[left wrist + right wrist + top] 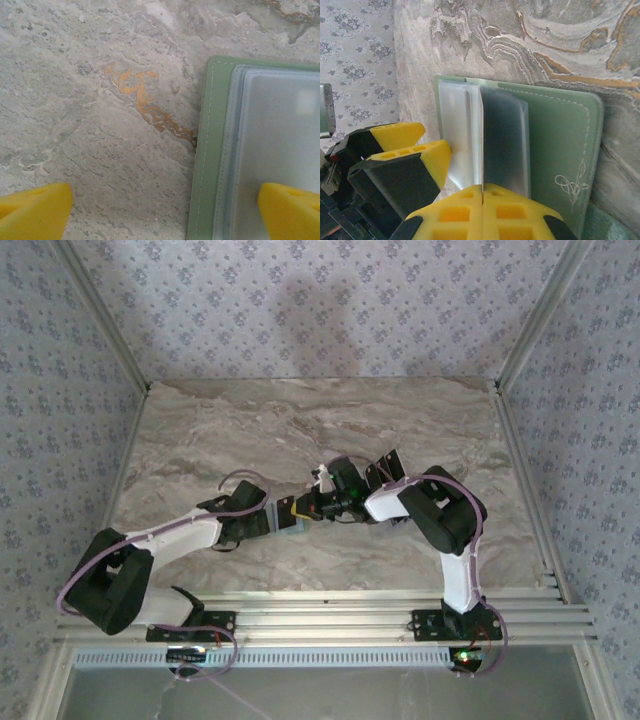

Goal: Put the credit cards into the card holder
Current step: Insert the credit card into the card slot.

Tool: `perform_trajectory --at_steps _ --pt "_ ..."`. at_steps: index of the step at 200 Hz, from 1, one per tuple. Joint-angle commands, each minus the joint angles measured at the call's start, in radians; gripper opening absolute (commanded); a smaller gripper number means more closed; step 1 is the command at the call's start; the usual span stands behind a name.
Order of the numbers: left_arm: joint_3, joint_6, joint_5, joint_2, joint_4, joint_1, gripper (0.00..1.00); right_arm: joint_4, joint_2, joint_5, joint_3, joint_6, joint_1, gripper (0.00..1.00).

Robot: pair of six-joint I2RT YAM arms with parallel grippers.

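Top view, arms: both reach in from the near edge and meet nose to nose at the middle of the marbled bench.
Top view, left fingers: hidden under the black gripper; too small here to judge either pair's spread.
Left wrist, left fingers: spread wide and gripping nothing, one yellow tip over bare marble, the other over the holder's clear sleeves.
Left wrist, card holder: sage-green, lying open and flat on the bench at the right of the frame, pale stitching along its edge, frosted sleeves stacked on it.
Left wrist, bench: grey stone, with a rust-orange vein running up to the holder's edge.
Right wrist, right fingers: pressed together, pinching a black card, which stands edge-on above the holder.
Right wrist, card holder: flat on the bench, its green face with an embossed flourish to the right of the raised card; a pale leaf lies left of that card and a darker grey one right, and whether either holds a card cannot be told.
Right wrist, left fingers: one yellow-and-black tip just beside the pale leaf; contact cannot be told.
Right wrist, backdrop: patterned wallpaper beyond the bench edge.
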Motion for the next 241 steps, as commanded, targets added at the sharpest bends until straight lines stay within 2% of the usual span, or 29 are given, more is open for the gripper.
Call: perform_trajectory --at_steps 1,94,241 --pt "-0.022 -0.001 -0.013 0.009 -0.034 0.004 0.96 0.007 -0.009 -0.010 0.018 0.010 0.003 0.00" --pt "-0.023 -0.004 -0.015 0.003 -0.039 0.004 0.96 0.011 -0.022 -0.011 0.034 0.018 0.014 0.00" --pt "-0.022 -0.002 -0.017 0.006 -0.036 0.004 0.96 0.029 0.045 -0.009 0.041 0.030 0.028 0.00"
